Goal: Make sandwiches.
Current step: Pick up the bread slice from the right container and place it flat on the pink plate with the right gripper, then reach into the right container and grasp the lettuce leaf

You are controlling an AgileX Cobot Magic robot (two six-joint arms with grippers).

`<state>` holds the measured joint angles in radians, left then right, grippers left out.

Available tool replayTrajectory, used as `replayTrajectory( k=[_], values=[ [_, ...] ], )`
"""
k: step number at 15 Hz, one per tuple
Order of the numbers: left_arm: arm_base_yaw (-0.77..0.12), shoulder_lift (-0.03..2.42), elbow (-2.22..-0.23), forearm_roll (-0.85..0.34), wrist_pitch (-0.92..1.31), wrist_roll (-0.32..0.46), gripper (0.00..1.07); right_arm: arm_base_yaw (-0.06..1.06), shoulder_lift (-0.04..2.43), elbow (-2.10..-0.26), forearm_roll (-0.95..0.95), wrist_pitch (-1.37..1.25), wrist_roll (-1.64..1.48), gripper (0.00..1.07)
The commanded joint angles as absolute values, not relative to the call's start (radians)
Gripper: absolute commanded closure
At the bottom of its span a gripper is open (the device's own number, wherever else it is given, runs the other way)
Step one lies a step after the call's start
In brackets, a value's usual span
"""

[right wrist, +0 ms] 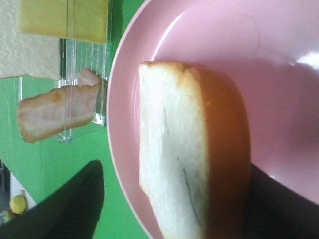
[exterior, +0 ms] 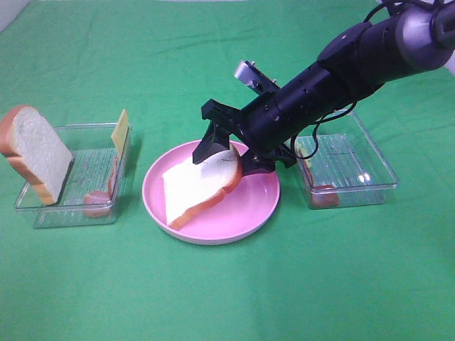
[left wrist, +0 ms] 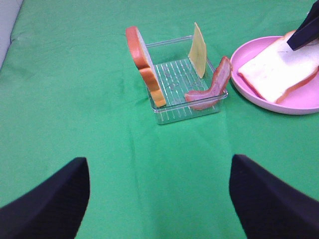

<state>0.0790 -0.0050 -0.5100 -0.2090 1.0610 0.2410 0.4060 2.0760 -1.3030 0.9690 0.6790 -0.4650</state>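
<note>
Covering, seemingly, one corner of the bread slice (exterior: pixel 190 192): right claw (exterior: pixel 222 160).

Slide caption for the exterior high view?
Right gripper open around a bread slice on the pink plate; second slice, cheese and ham wait in the left tray.

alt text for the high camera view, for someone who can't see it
A black arm's open pincer straddles the end of a bread slice on a pink plate, on green cloth. The clear tray at left holds another slice, cheese and ham.
</note>
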Motion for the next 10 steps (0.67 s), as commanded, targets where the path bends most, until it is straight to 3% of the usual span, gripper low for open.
replayTrajectory(
  k=[1,8,10],
  values=[
    [0.083,-0.023,-0.508,-0.209,1.051,0.243,0.32,0.407,2.041,-1.309,0.920,0.684,-0.468,0.40],
    [0.083,-0.023,-0.508,-0.209,1.051,0.243,0.32,0.407,1.865,-1.309,0.673,0.691,-0.230,0.40],
    [0.083,-0.023,-0.508,-0.209,1.051,0.243,0.32,0.407,1.832,-1.398,0.408,0.799,-0.024,0.39]
  ],
)
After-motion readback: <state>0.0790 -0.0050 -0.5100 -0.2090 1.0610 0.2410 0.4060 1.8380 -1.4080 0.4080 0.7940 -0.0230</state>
